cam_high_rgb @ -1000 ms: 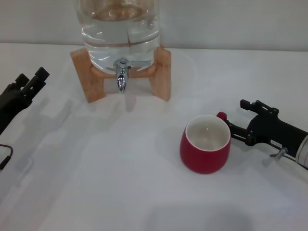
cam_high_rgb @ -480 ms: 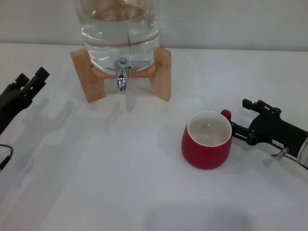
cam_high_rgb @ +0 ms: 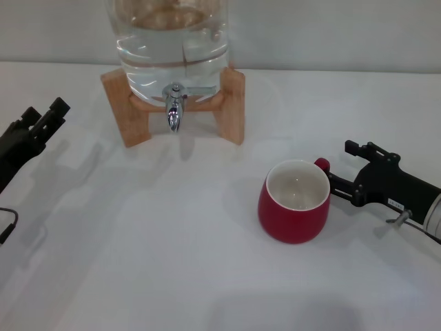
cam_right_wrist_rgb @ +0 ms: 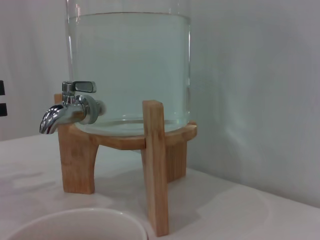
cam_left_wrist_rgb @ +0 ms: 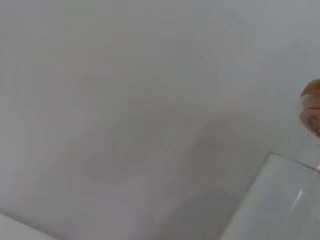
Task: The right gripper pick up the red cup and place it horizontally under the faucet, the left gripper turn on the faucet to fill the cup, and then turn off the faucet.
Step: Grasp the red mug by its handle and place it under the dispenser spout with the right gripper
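The red cup (cam_high_rgb: pixel 294 201) stands upright on the white table, right of and nearer than the faucet (cam_high_rgb: pixel 173 110); its white rim (cam_right_wrist_rgb: pixel 75 222) also shows in the right wrist view. My right gripper (cam_high_rgb: pixel 340 164) lies low at the cup's right side, open, its fingers reaching toward the small handle (cam_high_rgb: pixel 320 164), and the nearer finger (cam_high_rgb: pixel 339 183) touches the cup's wall. The chrome faucet (cam_right_wrist_rgb: pixel 70 107) has its lever on top and nothing beneath the spout. At the table's left edge my left gripper (cam_high_rgb: pixel 45 110) is held open, far from the faucet.
The glass water jar (cam_high_rgb: pixel 171 41) sits on a wooden stand (cam_high_rgb: pixel 231 107) at the back middle. White tabletop (cam_high_rgb: pixel 172 241) spreads between the stand and the cup. A thin black cable (cam_high_rgb: pixel 8 227) lies at the left edge.
The cup shifted slightly right and back, then settled a little left again, with the right gripper moving the same small amount. The left arm has stayed still.
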Robot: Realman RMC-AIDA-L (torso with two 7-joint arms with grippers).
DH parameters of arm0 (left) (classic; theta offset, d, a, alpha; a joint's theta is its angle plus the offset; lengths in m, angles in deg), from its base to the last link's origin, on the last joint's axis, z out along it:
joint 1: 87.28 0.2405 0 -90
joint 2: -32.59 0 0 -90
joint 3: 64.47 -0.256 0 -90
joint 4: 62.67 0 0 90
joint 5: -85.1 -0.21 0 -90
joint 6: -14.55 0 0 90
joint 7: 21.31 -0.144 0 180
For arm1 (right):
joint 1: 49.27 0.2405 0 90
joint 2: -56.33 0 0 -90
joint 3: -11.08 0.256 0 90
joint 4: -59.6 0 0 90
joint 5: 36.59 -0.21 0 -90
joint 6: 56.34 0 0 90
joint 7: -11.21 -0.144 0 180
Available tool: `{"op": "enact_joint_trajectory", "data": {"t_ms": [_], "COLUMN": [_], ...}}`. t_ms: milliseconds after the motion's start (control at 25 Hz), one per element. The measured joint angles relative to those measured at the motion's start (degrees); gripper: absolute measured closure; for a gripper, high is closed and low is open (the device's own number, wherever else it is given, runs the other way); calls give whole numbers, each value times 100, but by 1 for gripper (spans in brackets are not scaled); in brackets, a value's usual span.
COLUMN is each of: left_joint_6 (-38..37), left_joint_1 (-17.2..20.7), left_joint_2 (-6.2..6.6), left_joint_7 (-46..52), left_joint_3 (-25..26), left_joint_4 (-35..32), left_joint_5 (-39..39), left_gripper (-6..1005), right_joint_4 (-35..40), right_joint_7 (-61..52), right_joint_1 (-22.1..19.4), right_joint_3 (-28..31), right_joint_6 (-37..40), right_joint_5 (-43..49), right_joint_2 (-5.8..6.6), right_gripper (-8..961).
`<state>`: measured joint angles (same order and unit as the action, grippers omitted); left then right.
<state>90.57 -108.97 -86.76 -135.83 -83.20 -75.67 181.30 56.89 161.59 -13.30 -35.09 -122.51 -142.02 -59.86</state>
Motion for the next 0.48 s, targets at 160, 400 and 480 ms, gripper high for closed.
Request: {"op": "enact_joint_trajectory", "data": {"t_ms": [160, 400, 480], "left_joint_6": [-8, -11, -11], "left_joint_1": [-2, -2, -2], "left_joint_2": [0, 0, 0], "left_joint_7": [0, 0, 0], "left_joint_3": [0, 0, 0], "left_joint_4": [0, 0, 0], "left_joint_5": [3, 4, 5], "left_gripper": [143, 143, 143], "right_joint_4": [-10, -16, -19], "right_joint_7": [0, 0, 0], "right_joint_1": [11, 32, 33], "right_joint_3": [5, 12, 13], "right_joint_6": [63, 167, 169], "right_joint_5": [-22, -26, -27], "right_joint_2": [0, 0, 0], "right_gripper": [255, 256, 256]}}
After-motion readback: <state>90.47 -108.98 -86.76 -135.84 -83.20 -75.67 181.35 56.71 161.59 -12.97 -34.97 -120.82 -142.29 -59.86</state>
